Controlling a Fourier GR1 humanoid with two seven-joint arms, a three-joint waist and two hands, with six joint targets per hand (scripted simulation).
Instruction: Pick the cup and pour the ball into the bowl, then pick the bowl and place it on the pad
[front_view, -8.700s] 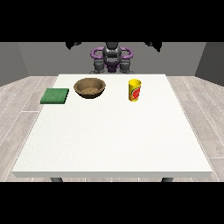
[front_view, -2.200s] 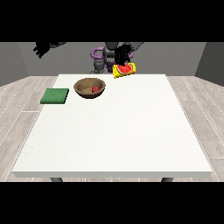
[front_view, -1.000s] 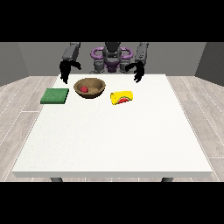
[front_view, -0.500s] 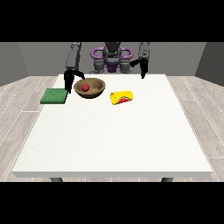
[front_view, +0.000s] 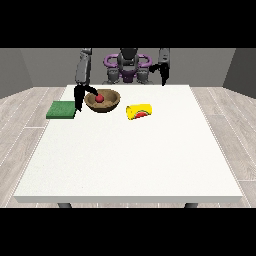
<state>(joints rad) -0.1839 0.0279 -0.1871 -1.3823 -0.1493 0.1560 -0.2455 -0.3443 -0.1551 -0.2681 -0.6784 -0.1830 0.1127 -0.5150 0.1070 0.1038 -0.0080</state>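
A brown wooden bowl (front_view: 105, 103) stands on the white table (front_view: 130, 150) at the far left, with a red ball (front_view: 100, 98) inside it. The yellow cup (front_view: 139, 111) lies on its side to the right of the bowl, mouth to the side. A green pad (front_view: 61, 109) lies left of the bowl. The hand at the view's left (front_view: 80, 96) hangs just beside the bowl's left rim, fingers pointing down and spread, one near the rim. The hand at the view's right (front_view: 162, 70) is raised near the table's far edge, holding nothing.
The robot's torso (front_view: 127, 67) stands behind the table's far edge. Grey plank floor surrounds the table on all sides.
The hand at the view's left has come down and in, from above the pad to the bowl's left rim. The other hand has lifted and pulled back. Cup and bowl are still; the ball has rolled slightly to the right in the bowl.
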